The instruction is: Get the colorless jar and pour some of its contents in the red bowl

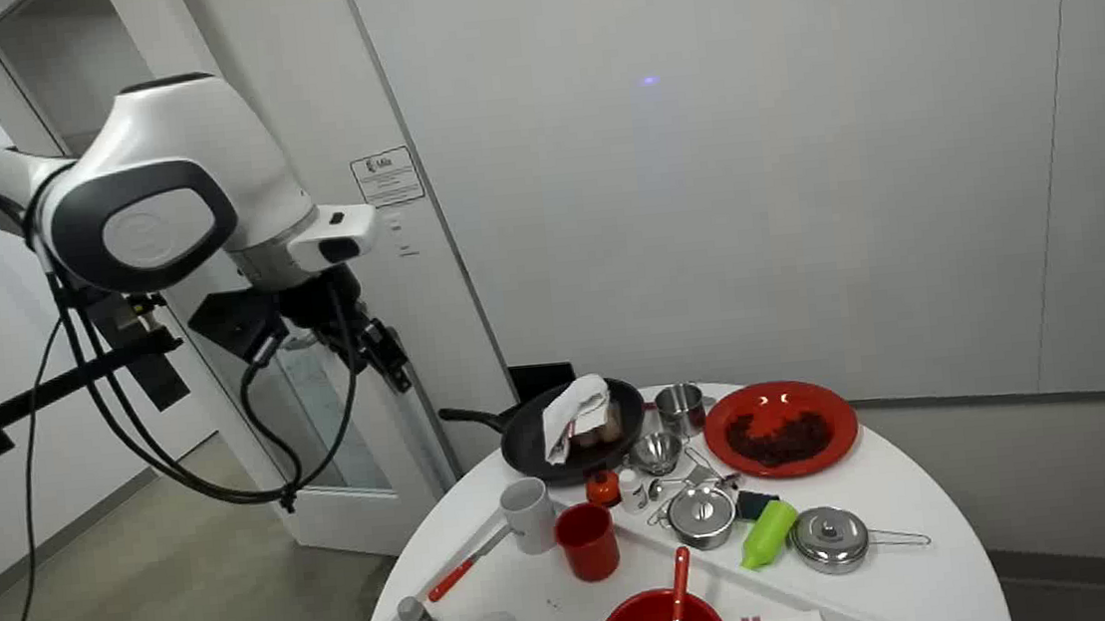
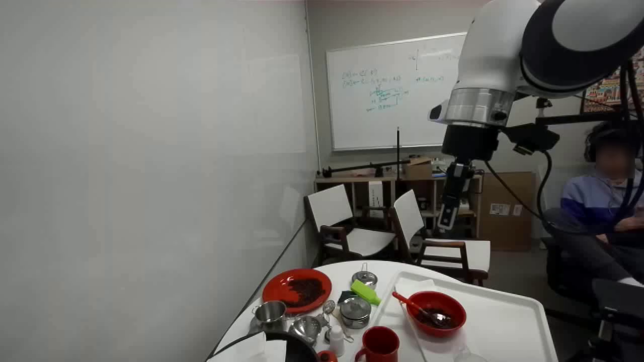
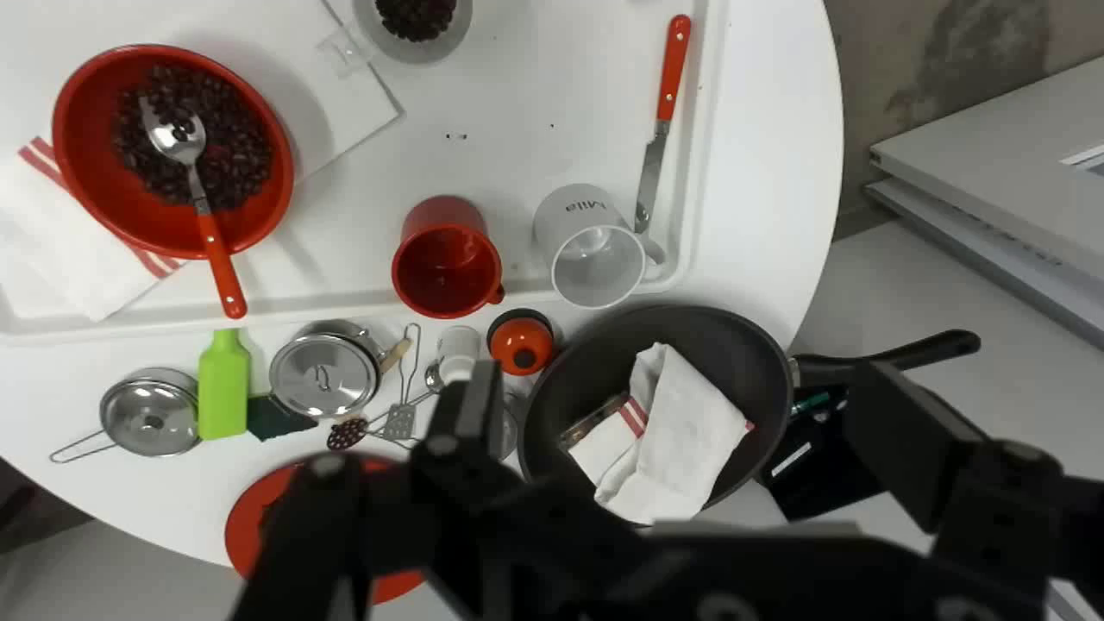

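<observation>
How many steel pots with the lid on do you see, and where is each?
2. In the wrist view, one pot is right of the green bottle; the other pot, long-handled, is left of it. Others could be hidden.

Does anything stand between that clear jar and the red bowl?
Nothing tall shows between the colorless jar and the red bowl in the wrist view: just a flat white sheet and a small clear piece, perhaps part of the jar.

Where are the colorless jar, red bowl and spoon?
Colorless jar (image 3: pixel 412 52), wrist view, cut off by the top edge: on its wall.
Red bowl (image 3: pixel 90 151), wrist view: on its bare inner wall.
Spoon (image 3: pixel 220 260), wrist view: on its red handle.
</observation>
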{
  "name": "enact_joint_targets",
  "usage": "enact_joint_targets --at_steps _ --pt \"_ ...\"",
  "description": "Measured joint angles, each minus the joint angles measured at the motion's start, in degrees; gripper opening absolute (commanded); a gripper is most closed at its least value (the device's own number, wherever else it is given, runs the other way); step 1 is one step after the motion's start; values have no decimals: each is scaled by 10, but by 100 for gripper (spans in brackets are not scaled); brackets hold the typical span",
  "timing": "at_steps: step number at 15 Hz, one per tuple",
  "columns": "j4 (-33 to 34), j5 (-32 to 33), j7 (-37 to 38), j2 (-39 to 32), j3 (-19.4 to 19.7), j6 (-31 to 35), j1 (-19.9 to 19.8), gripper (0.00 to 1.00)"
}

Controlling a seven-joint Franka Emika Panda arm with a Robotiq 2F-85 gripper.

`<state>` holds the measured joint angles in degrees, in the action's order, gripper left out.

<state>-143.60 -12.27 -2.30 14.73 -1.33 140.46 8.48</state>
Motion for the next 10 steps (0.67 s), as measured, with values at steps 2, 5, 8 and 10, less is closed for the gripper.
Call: enact_joint_targets --at_steps 2,5,8,10 --pt "0 0 0 0 0 0 0 100" --pt "0 0 0 0 0 0 0 100" --pt "2 23 67 -5 -13 10 -17 100" --pt "5 38 131 -17 -23 32 -35 100"
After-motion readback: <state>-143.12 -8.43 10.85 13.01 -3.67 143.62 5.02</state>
